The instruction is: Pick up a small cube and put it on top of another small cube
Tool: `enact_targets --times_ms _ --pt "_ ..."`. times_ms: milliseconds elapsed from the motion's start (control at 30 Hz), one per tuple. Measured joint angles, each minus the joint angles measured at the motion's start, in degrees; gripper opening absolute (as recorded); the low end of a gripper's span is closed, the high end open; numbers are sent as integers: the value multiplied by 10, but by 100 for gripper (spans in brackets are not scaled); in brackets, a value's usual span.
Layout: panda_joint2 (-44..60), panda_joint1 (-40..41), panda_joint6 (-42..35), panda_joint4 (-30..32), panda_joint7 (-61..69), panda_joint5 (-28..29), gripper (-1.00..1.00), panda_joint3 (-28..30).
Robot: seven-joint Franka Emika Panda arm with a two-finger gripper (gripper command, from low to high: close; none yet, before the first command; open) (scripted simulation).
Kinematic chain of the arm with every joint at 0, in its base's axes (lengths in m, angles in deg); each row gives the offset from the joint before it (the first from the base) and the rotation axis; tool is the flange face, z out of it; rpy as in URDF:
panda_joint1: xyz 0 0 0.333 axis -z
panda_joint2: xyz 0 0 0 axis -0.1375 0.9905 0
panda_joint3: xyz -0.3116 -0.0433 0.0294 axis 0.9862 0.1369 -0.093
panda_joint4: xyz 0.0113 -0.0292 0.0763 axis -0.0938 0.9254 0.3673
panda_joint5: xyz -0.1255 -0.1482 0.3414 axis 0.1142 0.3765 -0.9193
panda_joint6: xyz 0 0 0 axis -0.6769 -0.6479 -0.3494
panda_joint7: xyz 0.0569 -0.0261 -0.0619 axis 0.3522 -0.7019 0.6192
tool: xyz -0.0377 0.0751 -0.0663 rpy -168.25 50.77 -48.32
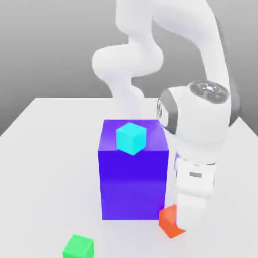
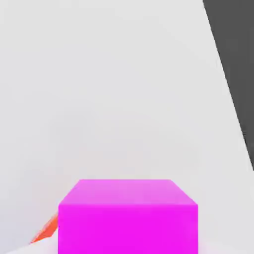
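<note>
The small magenta cube [image 2: 128, 218] looms close in the hand view, right below the hand, held a little above the white table. A sliver of the orange cube [image 2: 45, 230] peeks out beside it. In the exterior view the orange cube [image 1: 170, 220] sits on the table by the front right corner of the big blue-violet block. My gripper [image 1: 189, 217] is a little above the table just to the exterior view's right of the orange cube, and it is shut on the magenta cube.
The big blue-violet block [image 1: 132, 176] stands mid-table with a cyan cube [image 1: 131, 138] on its top. A green cube [image 1: 79, 247] lies near the front edge at the exterior view's left. The white table [image 1: 50, 166] spreads around them.
</note>
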Motion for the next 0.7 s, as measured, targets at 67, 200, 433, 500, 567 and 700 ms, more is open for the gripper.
enact_targets --times_ms 67,200,433,500,567,700 --pt "1 33 -14 -14 8 -11 -100 26" --pt "4 101 -38 -43 46 -38 -100 72" --pt "84 149 23 -58 104 -108 100 40" --pt "84 149 23 -58 104 -108 100 40" --pt "90 152 28 -58 108 -112 100 36" --pt "32 131 -20 -54 74 -65 100 66"
